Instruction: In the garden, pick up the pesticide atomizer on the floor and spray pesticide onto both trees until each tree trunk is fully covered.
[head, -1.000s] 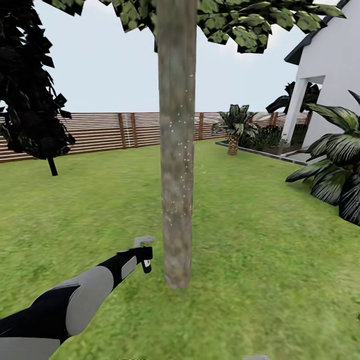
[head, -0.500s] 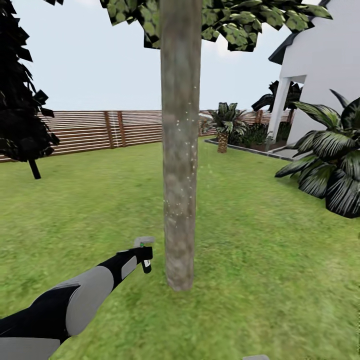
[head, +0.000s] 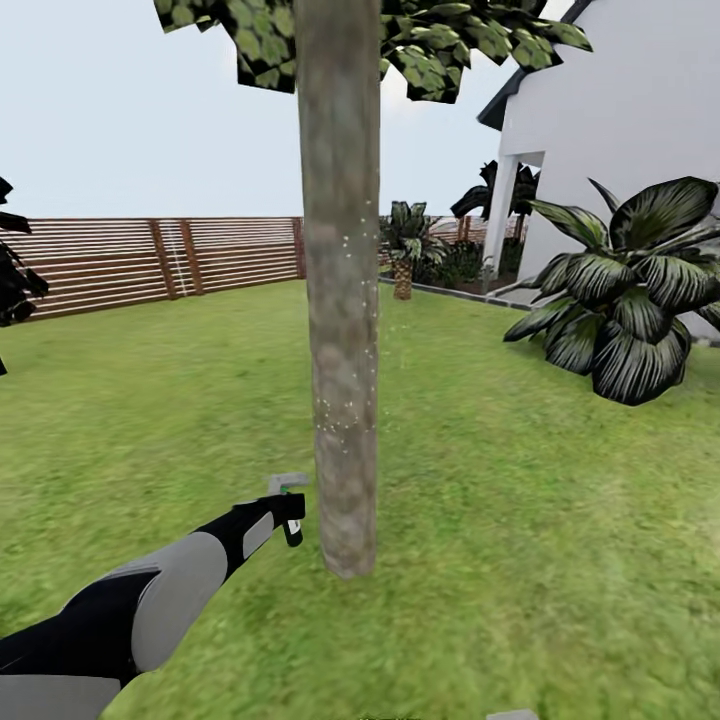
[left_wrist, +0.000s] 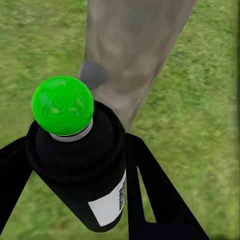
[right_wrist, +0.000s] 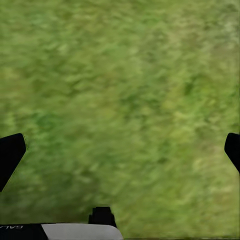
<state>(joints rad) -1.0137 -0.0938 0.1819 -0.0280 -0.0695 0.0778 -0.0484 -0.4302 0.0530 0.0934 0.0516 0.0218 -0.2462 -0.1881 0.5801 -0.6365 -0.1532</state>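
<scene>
The trunk (head: 340, 300) runs off the top of the head frame, its canopy (head: 440, 40) cropped there. At the left edge, a dark tree (head: 12, 285) is mostly cut off. In the right wrist view, 2 fingertips (right_wrist: 11, 155) are clipped at the sides; the grass (right_wrist: 125, 100) is blurred.

Tree trunk (head: 340, 330) dead centre on the lawn (head: 520, 520), canopy (head: 400, 40) overhead. Left gripper (head: 290, 515) just left of the trunk base, pesticide atomizer (left_wrist: 80, 165) clamped between its fingers (left_wrist: 155, 200), close beside the trunk. Fence (head: 150, 262) behind, across the left background. House (head: 620, 140) behind right, broad-leaved plant (head: 620, 290) in front of it. Small palm (head: 404, 245) behind the trunk, near the house. Right gripper (right_wrist: 120, 155) spread wide over grass.
</scene>
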